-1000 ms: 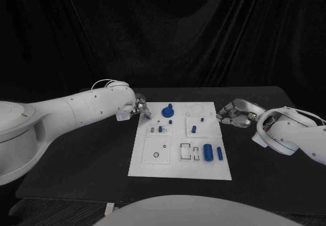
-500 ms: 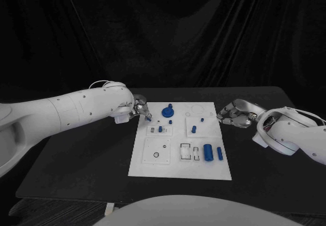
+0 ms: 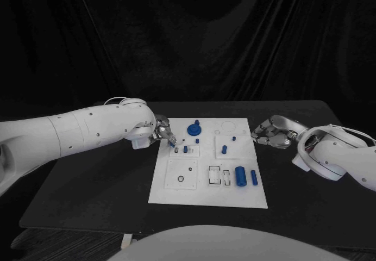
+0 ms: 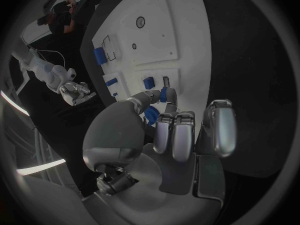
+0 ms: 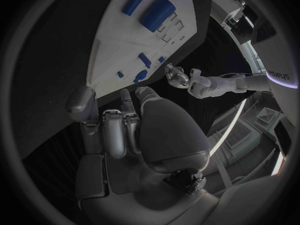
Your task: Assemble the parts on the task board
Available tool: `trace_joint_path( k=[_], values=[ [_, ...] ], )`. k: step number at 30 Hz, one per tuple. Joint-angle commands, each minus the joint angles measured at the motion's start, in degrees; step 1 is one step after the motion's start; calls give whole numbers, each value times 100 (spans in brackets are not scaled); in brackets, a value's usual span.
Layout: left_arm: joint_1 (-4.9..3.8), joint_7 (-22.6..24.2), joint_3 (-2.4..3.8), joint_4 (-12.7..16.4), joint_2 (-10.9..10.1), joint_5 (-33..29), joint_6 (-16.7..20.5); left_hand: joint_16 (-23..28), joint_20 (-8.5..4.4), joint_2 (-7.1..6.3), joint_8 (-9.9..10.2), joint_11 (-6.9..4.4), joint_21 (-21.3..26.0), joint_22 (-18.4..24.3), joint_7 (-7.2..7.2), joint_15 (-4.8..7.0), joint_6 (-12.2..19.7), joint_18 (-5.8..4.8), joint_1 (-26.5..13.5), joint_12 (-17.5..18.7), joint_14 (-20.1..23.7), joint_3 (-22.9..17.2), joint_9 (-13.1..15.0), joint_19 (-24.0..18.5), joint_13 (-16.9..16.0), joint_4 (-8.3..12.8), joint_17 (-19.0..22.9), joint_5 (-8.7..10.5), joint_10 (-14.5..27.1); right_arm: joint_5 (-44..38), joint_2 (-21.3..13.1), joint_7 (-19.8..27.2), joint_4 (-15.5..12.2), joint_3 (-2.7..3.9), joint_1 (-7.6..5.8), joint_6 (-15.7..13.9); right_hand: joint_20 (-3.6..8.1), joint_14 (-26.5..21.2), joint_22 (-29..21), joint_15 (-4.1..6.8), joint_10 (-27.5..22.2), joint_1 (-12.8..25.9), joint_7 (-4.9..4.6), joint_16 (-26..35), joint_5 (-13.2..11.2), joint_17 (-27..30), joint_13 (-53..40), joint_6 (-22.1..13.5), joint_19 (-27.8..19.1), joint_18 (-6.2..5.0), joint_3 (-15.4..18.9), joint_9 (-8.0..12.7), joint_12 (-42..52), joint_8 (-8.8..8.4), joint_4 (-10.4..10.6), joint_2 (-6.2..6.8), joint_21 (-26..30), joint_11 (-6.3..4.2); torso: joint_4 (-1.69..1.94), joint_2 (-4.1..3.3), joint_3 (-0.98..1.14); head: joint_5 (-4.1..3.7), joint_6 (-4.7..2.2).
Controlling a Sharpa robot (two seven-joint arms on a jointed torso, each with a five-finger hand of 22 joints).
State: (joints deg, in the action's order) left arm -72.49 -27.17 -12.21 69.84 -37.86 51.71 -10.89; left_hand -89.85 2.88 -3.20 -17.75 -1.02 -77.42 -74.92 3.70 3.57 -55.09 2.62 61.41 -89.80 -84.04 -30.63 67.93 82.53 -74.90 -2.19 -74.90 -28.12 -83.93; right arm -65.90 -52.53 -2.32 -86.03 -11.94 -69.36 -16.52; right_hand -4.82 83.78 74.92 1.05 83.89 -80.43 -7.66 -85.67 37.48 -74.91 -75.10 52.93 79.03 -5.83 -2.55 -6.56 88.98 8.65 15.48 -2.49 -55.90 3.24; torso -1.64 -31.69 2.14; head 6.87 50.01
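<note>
L hand (image 3: 161, 132) at task board (image 3: 208, 191) far-left edge pinches small blue part (image 4: 165, 94) (shape hard to make out). R hand (image 3: 270, 132) off board's right edge, fingers curled, holding nothing.

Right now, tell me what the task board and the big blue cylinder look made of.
Task board: probably matte white plastic or painted sheet; flat, even, no glare. Big blue cylinder: likely smooth moulded or printed plastic; uniform saturated blue, only a soft sheen.
</note>
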Motion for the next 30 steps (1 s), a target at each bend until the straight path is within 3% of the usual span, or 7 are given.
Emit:
trace_joint_path(
  k=[1, 10, 30],
  values=[
    [22, -176, 4, 85, -4, -123, 137, -15, -32, 11, -3, -52, -6, -1111, -134, 44, -109, 40, -42, -20, -596, -324, -5, 2, -1510, 284, -1510, 14, -607, -26, -3, -100, -14, 4, 16, 14, -13, 425, 640, 4, 409, -72, -5, 35, 3, -933, -1270, 37, -36, -68, -42, 9, -29, 0, 4, -2, 24, -25, 2, -1, 4, -12, -1],
    [97, -181, 3, 147, -4, -125, 281, -15, -35, 11, 3, -54, -3, -1110, -133, 47, -103, 41, -58, -20, -596, -325, -7, 2, -1510, 277, -1510, 17, -607, -26, -15, -95, -20, 4, 19, -1, -12, 425, 641, 4, 404, -83, -6, 36, -1, -931, -1265, 36, -35, -67, -58, 9, -32, -2, -3, 0, 22, -23, 2, -15, -2, -26, -1],
    [171, -90, 1, 24, 72, -125, 369, -15, -41, 15, 15, -56, -9, -1111, -136, 52, -92, 40, -84, -20, -596, -325, -9, 9, -1510, 266, -1510, 39, -607, -26, -19, -86, -6, 4, 27, -10, -12, 424, 639, 4, 406, -83, -8, 38, -4, -929, -1267, 35, -36, -68, -60, 10, -30, -3, -5, 7, 27, -22, 2, -13, -3, -19, -1]
  ],
)
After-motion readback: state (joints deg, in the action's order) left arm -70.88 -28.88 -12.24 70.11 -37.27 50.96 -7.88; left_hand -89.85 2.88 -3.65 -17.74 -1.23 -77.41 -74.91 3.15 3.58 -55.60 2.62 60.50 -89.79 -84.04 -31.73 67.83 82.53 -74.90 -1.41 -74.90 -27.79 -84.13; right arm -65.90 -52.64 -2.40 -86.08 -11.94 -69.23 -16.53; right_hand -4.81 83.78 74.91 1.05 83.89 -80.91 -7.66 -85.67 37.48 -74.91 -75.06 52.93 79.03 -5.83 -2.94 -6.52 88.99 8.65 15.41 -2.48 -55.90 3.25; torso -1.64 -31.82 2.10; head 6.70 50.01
